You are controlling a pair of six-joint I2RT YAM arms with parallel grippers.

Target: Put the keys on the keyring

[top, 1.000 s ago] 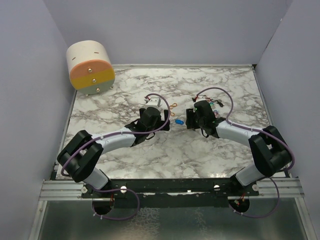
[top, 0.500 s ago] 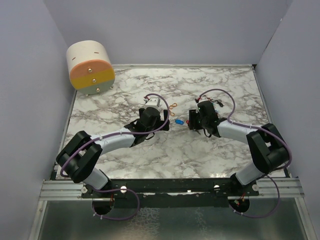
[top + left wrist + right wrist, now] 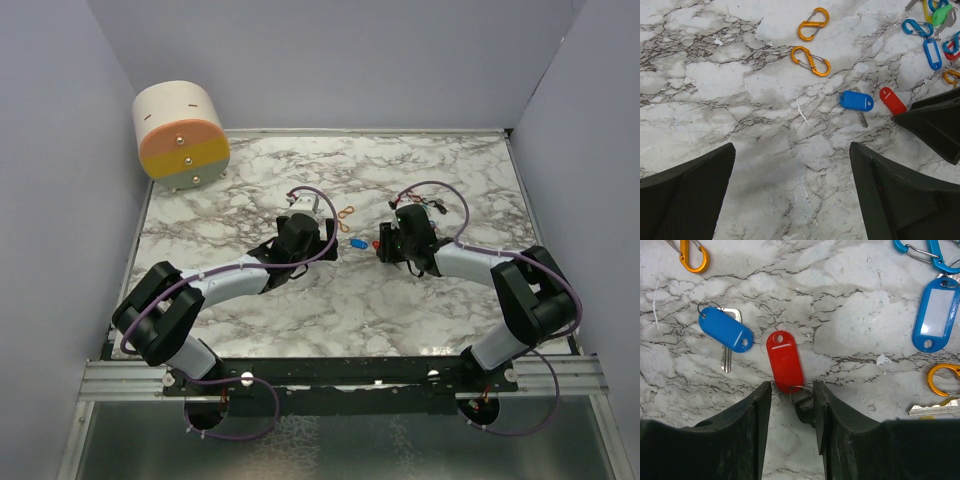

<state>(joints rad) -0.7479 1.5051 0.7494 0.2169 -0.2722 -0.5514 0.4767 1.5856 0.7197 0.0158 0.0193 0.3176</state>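
A key with a red tag (image 3: pixel 785 360) lies on the marble, its small ring and black key head (image 3: pixel 806 409) between my right gripper's (image 3: pixel 791 386) fingers. The jaws stand narrowly apart; the black head touches the right finger (image 3: pixel 840 420), the left finger is clear of it. A silver key with a blue tag (image 3: pixel 725 330) lies just left of it. My left gripper (image 3: pixel 792 150) is wide open over bare marble, short of the blue-tagged key (image 3: pixel 856 100) and the red tag (image 3: pixel 892 100). From above, both tags (image 3: pixel 357 244) (image 3: pixel 376 245) lie between the grippers (image 3: pixel 328 246) (image 3: pixel 385 246).
Two orange figure-eight clips (image 3: pixel 813 24) (image 3: pixel 811 61) lie beyond the left gripper. A pile of blue clips, blue tags (image 3: pixel 935 315), a green tag (image 3: pixel 942 14) and another key (image 3: pixel 932 410) lies right of the red tag. A cream and orange drum (image 3: pixel 180 135) stands at the back left.
My right gripper has come down and narrowed its jaws at the red tag beside the blue one. The left arm has barely moved.
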